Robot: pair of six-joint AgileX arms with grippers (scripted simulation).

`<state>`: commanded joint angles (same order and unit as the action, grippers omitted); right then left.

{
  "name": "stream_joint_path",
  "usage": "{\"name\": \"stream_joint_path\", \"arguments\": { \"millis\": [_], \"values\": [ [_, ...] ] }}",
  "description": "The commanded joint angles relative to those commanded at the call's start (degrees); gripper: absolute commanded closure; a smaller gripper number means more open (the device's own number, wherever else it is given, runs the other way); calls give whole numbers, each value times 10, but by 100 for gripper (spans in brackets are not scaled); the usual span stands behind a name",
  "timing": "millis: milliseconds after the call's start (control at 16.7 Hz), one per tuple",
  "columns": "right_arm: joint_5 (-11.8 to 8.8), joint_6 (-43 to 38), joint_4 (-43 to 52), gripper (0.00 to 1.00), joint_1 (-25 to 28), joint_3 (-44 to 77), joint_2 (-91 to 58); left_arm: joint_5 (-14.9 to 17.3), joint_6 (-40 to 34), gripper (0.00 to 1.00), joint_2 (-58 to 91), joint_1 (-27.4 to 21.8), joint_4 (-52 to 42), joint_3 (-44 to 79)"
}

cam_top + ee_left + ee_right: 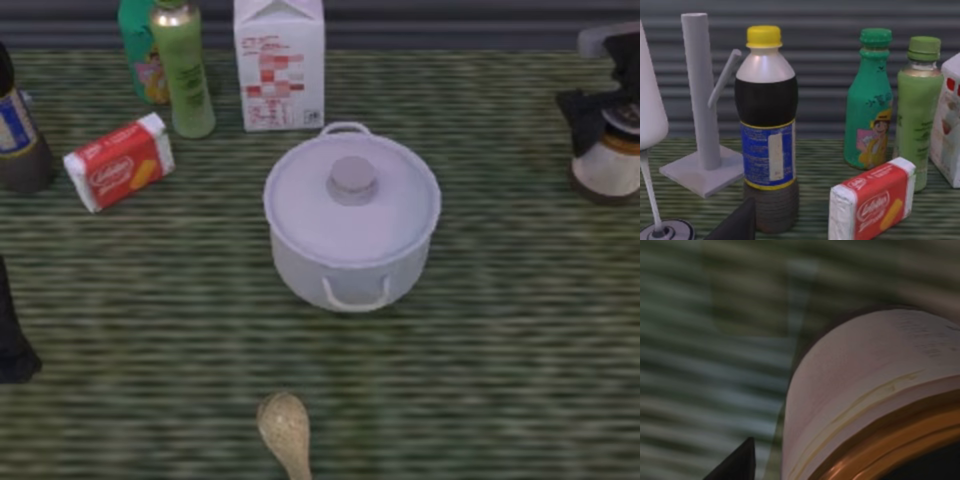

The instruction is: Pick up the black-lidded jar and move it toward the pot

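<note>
at the table's right edge, the right gripper (598, 108) sits over the black-lidded jar (608, 168); finger state unclear. grasp step; next needs a lift leftward toward the pot (351, 222)

table (150, 330) – green striped cloth | back wall (815, 75) – grey horizontal slats

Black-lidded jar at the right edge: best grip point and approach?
Judging by its pose, grip the black-lidded jar across its round cream-labelled body just under the lid, coming from above. It stands upright, and the right tool sits at its top; the pot stands well clear.
</note>
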<state>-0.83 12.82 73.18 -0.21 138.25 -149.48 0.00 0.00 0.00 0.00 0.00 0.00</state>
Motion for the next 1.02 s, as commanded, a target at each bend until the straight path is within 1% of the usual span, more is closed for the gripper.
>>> {"name": "stream_joint_path", "arguments": {
  "millis": [60,840,900,1020],
  "values": [
    [0,0,0,0,0,0,0,0,0,0,0,0,0,0],
    [0,0,0,98,0,0,0,0,0,0,0,0,0,0],
    [0,0,0,100,0,0,0,0,0,0,0,0,0,0],
    [0,0,0,100,0,0,0,0,0,0,0,0,0,0]
  ]
}}
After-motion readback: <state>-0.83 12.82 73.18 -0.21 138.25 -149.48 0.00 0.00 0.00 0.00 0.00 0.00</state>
